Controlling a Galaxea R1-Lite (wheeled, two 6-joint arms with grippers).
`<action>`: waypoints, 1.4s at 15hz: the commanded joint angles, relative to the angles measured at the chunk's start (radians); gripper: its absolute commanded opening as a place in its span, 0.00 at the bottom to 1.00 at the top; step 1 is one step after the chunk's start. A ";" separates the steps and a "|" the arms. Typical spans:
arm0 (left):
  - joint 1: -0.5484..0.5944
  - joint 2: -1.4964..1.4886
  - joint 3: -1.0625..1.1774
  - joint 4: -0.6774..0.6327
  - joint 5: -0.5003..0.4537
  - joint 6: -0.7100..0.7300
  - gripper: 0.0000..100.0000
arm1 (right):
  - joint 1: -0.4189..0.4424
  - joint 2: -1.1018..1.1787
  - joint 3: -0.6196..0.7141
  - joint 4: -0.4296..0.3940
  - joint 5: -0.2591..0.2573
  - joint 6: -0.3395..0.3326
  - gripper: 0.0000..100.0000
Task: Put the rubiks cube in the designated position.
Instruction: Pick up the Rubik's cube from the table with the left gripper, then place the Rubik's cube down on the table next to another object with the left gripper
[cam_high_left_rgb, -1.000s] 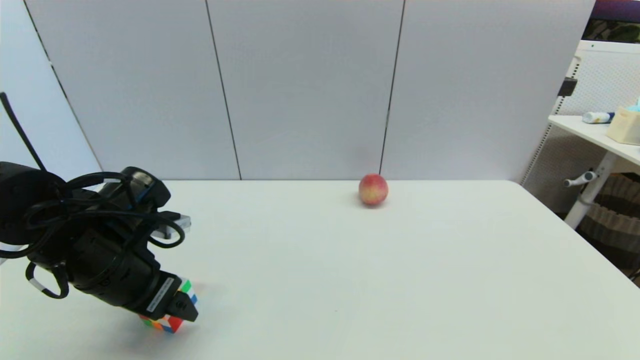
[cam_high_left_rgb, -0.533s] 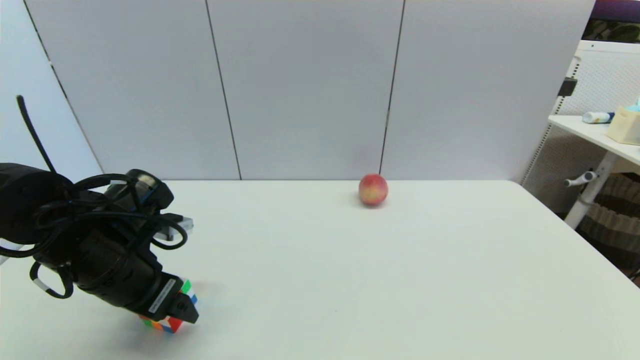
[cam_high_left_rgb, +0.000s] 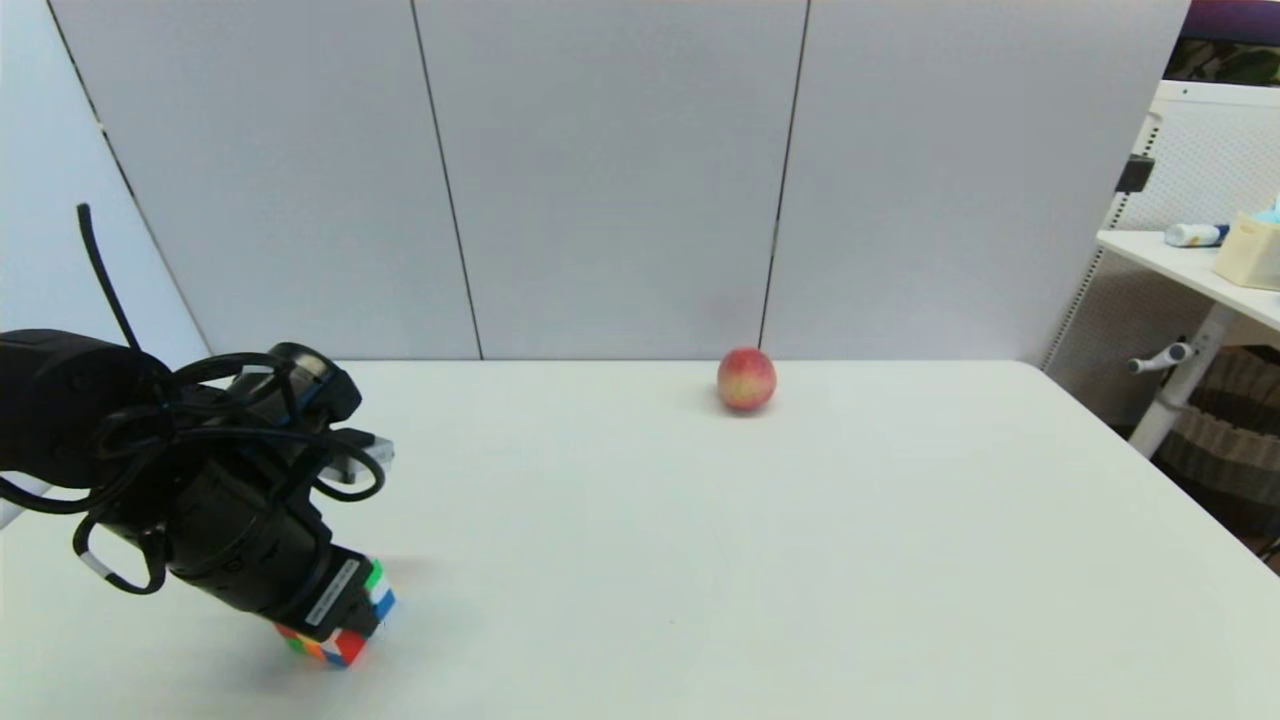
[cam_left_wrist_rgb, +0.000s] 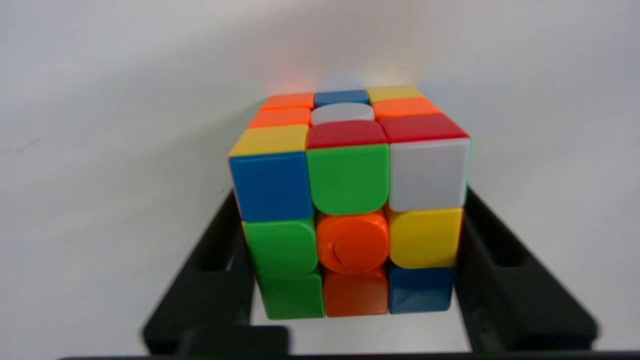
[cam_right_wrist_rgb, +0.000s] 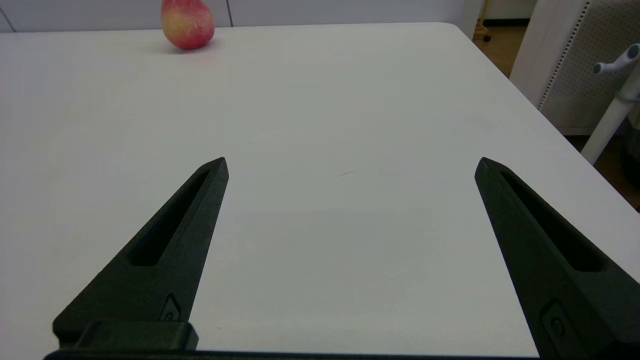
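The rubiks cube (cam_high_left_rgb: 345, 640) is at the near left of the white table (cam_high_left_rgb: 700, 560), low against the tabletop. In the left wrist view, the rubiks cube (cam_left_wrist_rgb: 350, 200) shows green, orange, blue, yellow, white and red tiles. My left gripper (cam_high_left_rgb: 352, 618) is shut on it, with one black finger (cam_left_wrist_rgb: 220, 270) pressed to each side. My right gripper (cam_right_wrist_rgb: 350, 162) is out of the head view. It hangs open over bare tabletop with nothing between its fingers. No mark on the table shows the designated position.
A round red-yellow peach (cam_high_left_rgb: 746, 379) rests at the back of the table by the grey wall panels; the right wrist view also shows the peach (cam_right_wrist_rgb: 187, 22). A side desk (cam_high_left_rgb: 1200, 270) with small items stands beyond the table's right edge.
My left arm has shifted slightly to the right and its wrist has turned a little. The cube stays at about the same spot in the gripper.
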 joint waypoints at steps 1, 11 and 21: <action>-0.001 0.001 0.001 0.010 -0.001 0.000 0.00 | 0.000 0.000 0.002 -0.001 0.000 0.000 1.00; -0.051 -0.007 -0.354 0.012 0.015 0.002 0.00 | 0.000 0.002 0.000 -0.001 0.000 0.000 1.00; -0.223 0.499 -0.984 -0.069 0.038 0.011 0.00 | 0.000 0.002 0.002 0.001 0.000 0.000 1.00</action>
